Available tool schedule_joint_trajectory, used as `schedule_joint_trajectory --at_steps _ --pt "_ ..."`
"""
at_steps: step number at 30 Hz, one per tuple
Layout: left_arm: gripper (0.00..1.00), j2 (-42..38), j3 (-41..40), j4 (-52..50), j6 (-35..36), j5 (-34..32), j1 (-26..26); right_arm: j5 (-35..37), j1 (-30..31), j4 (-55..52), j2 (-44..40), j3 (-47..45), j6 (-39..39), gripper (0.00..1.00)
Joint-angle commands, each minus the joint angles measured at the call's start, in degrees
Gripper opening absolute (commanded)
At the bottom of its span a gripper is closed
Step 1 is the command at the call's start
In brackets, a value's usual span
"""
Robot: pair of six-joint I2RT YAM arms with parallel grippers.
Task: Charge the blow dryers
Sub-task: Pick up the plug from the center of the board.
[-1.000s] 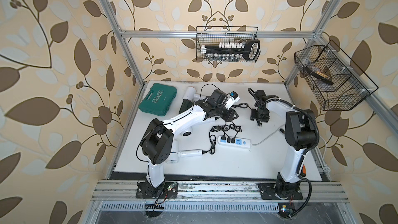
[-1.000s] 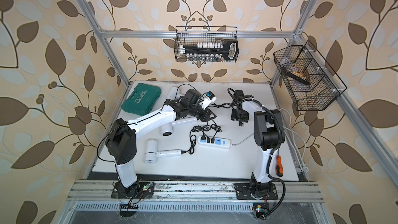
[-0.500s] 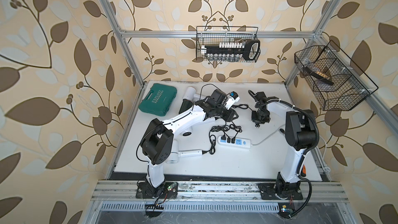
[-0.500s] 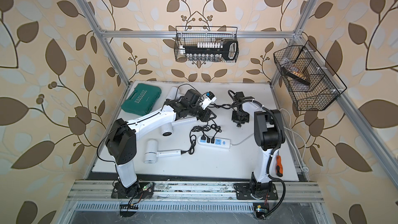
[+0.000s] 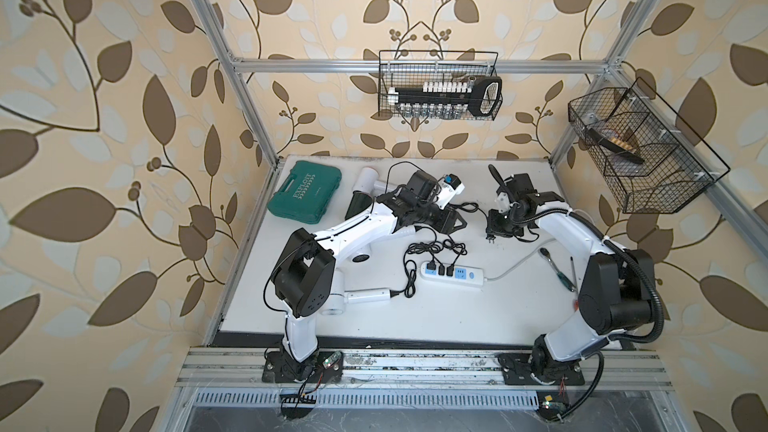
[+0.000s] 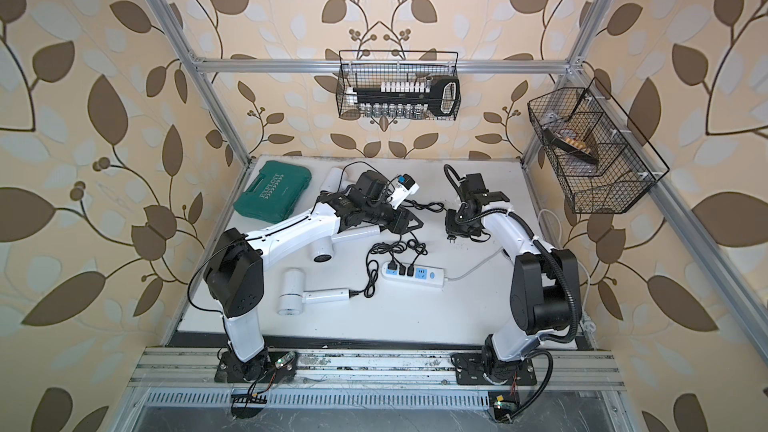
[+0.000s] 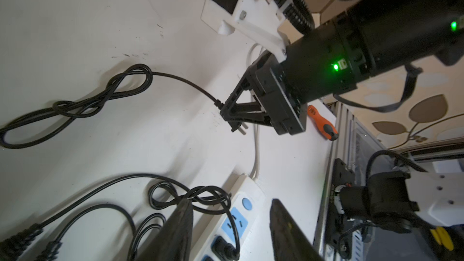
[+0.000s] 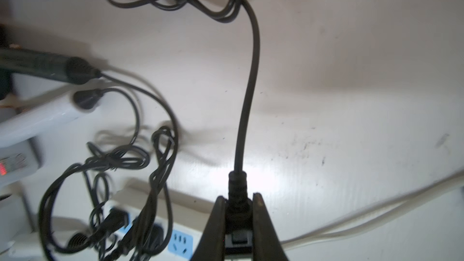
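Just past the far side of the white power strip [image 5: 453, 277], the right gripper [image 7: 233, 118] is pinched tight on a black plug [image 8: 237, 208], and the pins stick out past its tips. The left gripper [image 7: 231, 234] hangs over the strip with its jaws apart and nothing in them.

All four dryers lie on the left half of the table [image 5: 415, 326]: the near white dryer [image 6: 291, 290], the middle white dryer [image 6: 323, 250] under the left arm, the far white dryer [image 5: 368, 178] and the green dryer [image 5: 356, 206] (I cannot tell which one owns this plug).

One blue socket [image 8: 179, 243] is free. If the pins miss its holes, they may shove the strip away, because nothing holds it down. The cord [image 8: 251, 71] has a knot of loops, so a long pull may tug the plug crooked. Loose cords by the socket may get in the way too
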Motion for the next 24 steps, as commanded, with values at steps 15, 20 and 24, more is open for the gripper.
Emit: schedule_joint_trajectory --at_steps 15,20,24 --pt "0.49 13.93 5.44 25.23 -50.82 12.47 2.07 -19.11 0.78 6.14 -9.61 -8.04 -1.64 0.00" --pt "0.49 16.48 6.27 26.35 -59.69 13.77 2.35 -20.16 0.73 6.31 -9.77 -7.87 -1.71 0.00" --pt "0.49 16.81 6.94 22.27 -61.09 13.65 2.55 -20.28 0.78 6.46 -10.10 -7.64 -1.55 0.00"
